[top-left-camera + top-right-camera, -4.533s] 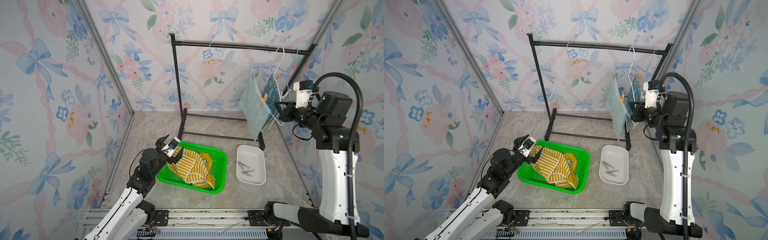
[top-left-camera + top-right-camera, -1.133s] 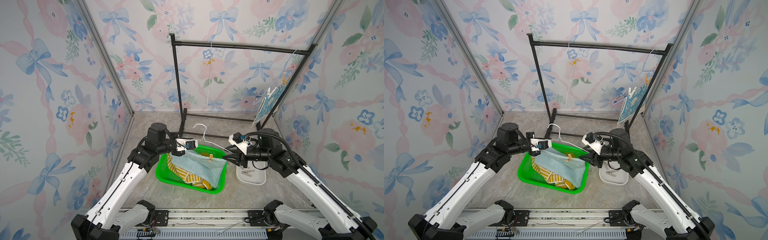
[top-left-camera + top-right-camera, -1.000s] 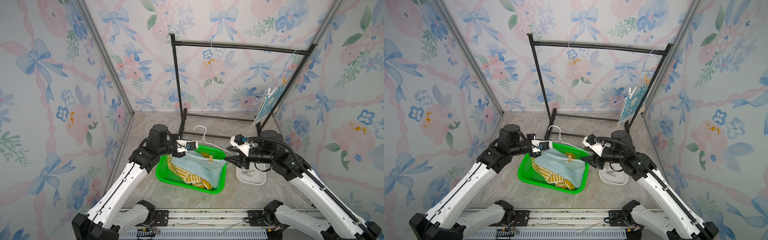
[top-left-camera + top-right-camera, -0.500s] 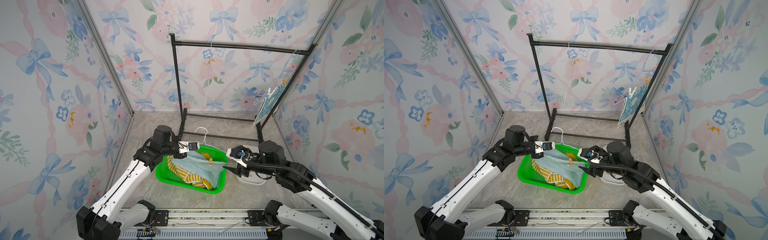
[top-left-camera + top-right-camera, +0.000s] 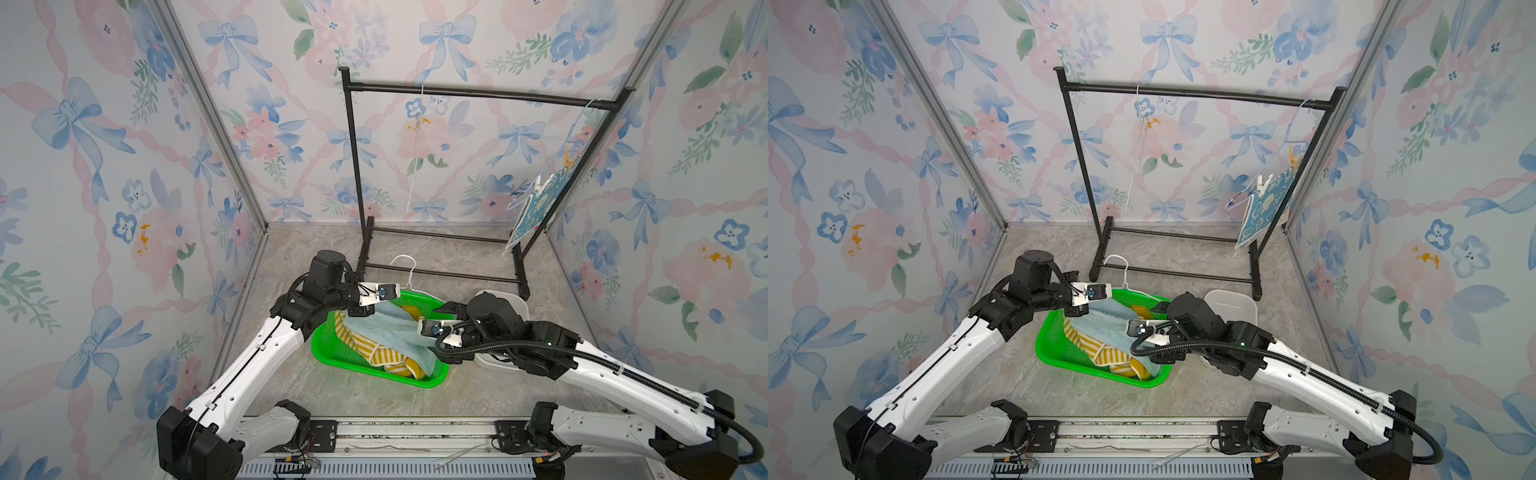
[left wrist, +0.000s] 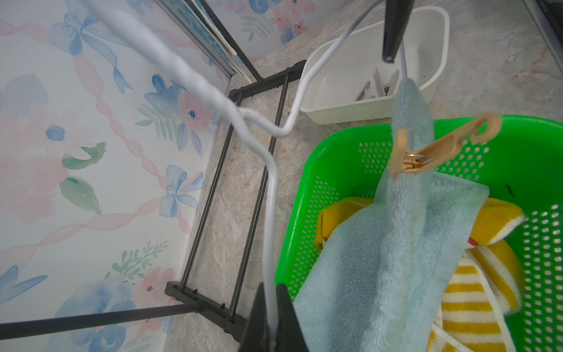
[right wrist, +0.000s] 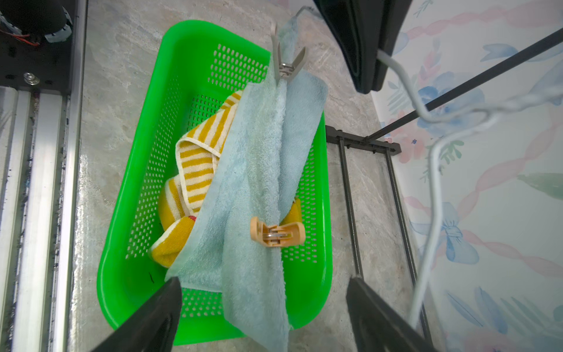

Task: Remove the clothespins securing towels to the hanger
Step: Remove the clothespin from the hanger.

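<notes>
Hanger [image 6: 274,198] clenched by left jaws; released right jaws should be closed squarely on handles of tan clothespin [image 7: 277,234] ahead.

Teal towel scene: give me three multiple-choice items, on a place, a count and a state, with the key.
1. The yellow striped towel lies: A in the green basket; B in a white tray; C over the rack.
2. Clothespins clipped on the teal towel: A one; B two; C four.
3. The right hand is: A open; B shut on a clothespin; C shut on the towel.
Key: 1 A, it lies inside the basket walls. 2 B, a tan clothespin and a grey clothespin grip it. 3 A, its fingers stand wide apart, holding nothing.
</notes>
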